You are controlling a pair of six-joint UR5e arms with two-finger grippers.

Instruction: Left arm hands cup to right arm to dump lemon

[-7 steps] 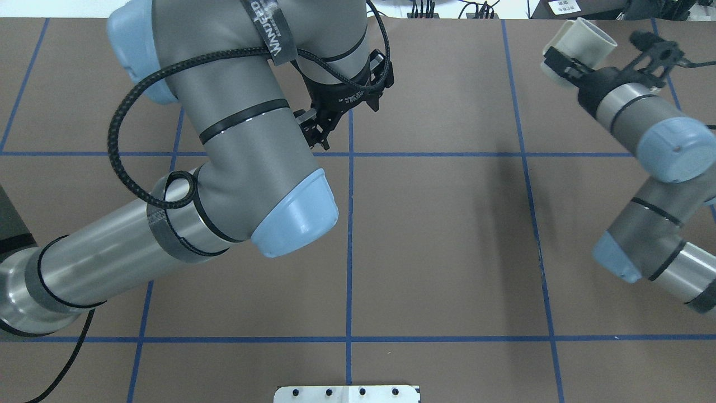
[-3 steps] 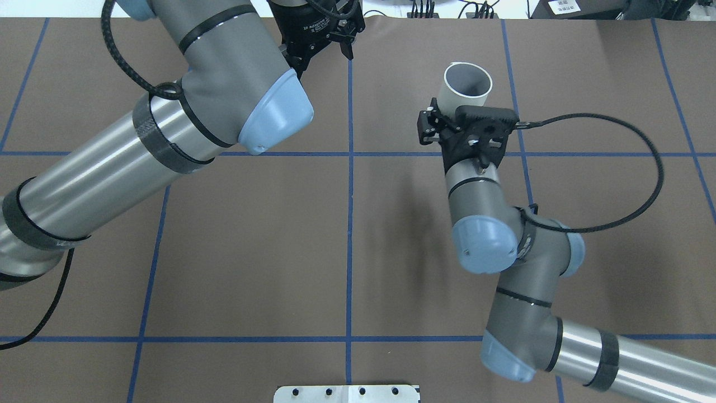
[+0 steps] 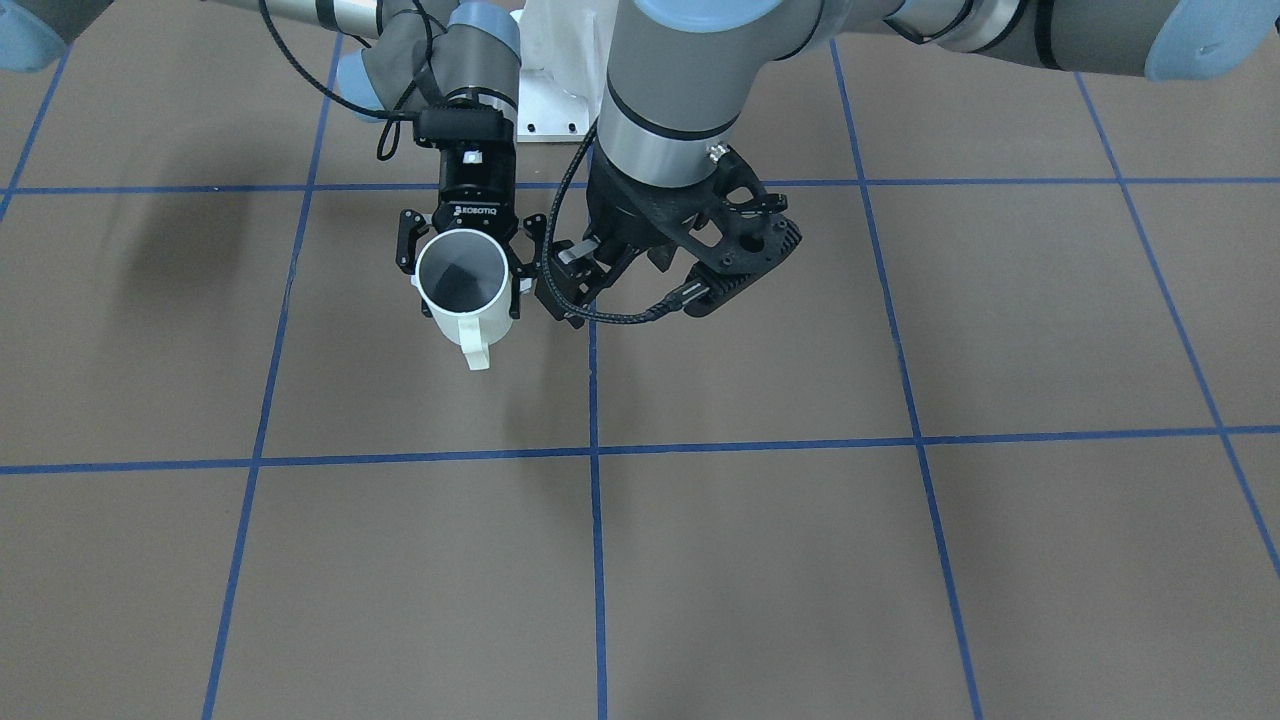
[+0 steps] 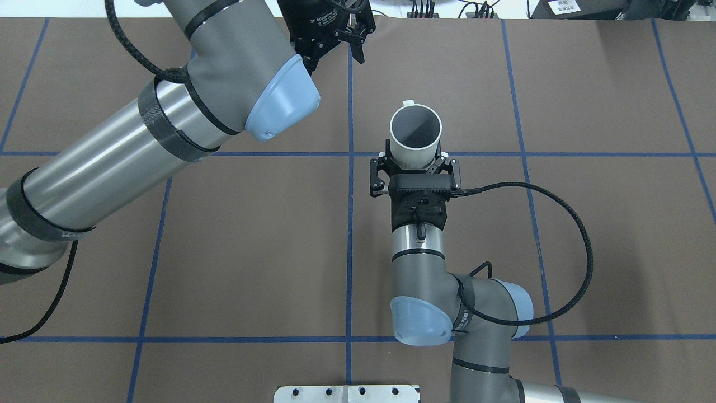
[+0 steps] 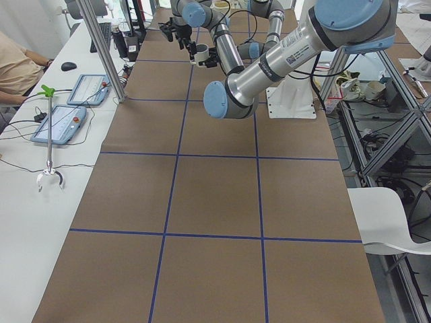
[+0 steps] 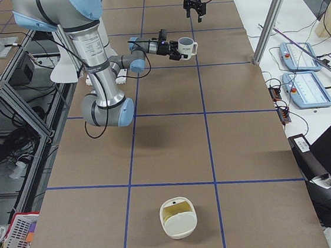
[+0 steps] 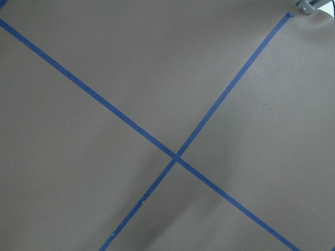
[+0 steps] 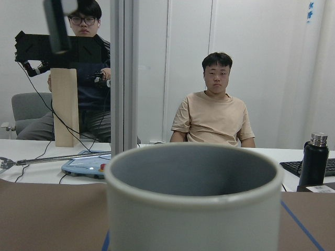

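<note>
My right gripper point(image 4: 415, 155) is shut on the cream-white cup point(image 4: 415, 133) and holds it upright above the table near the middle. The handle points away from the robot. The cup also shows in the front view point(image 3: 462, 280), the exterior right view point(image 6: 186, 48) and close up in the right wrist view point(image 8: 191, 204). Its grey inside looks empty. I see no lemon clearly in any view. My left gripper point(image 4: 335, 53) is open and empty, to the left of the cup and farther from the robot. In the front view it point(image 3: 562, 295) hangs just beside the cup.
A white container point(image 6: 178, 218) with something yellowish inside stands near the table's right end. The table point(image 4: 251, 252) is brown with blue tape lines. Teach pendants point(image 6: 302, 74) lie on the side bench. Two people point(image 8: 214, 115) sit beyond the far edge.
My right arm has swung the cup from the far right, where it was tilted, back to the table's middle, now upright. My left arm has moved toward the far edge.
</note>
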